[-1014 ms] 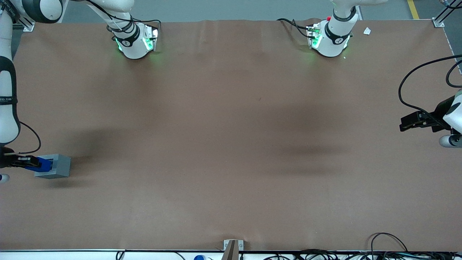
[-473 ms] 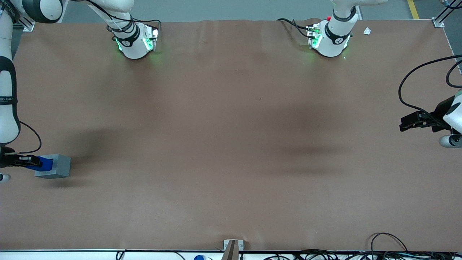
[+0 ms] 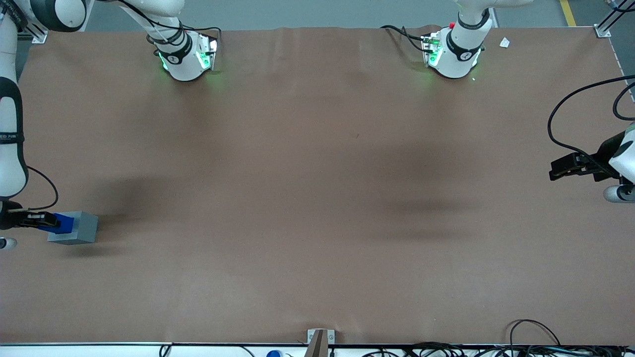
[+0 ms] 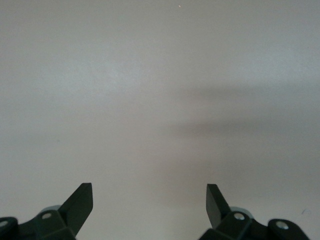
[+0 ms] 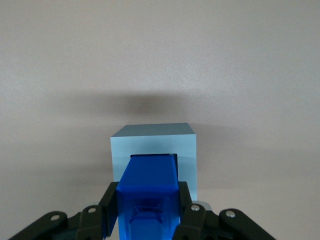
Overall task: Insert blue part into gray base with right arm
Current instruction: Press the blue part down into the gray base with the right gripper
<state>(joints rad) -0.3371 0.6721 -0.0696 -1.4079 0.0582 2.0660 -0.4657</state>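
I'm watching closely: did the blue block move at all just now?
Yes. Held in the end effector, the blue part has shifted very slightly in the gray base, which stayed put.

Legible text: none fully readable.

1. White arm (image 3: 11, 148) at the working arm's end of the desk: light lettering on the black band of its lower link, too small and cut off to make out.
2. Two arm bases (image 3: 186, 57) at the desk edge farthest from the front camera: a small round black mark on each black collar, character not decipherable.
3. Small white tag (image 3: 504, 42) near the desk corner at the parked arm's end: no print discernible.
4. Blue part (image 5: 148, 195), gray base (image 5: 153, 150), tool (image 5: 148, 220): no labels, numbers or brands visible.
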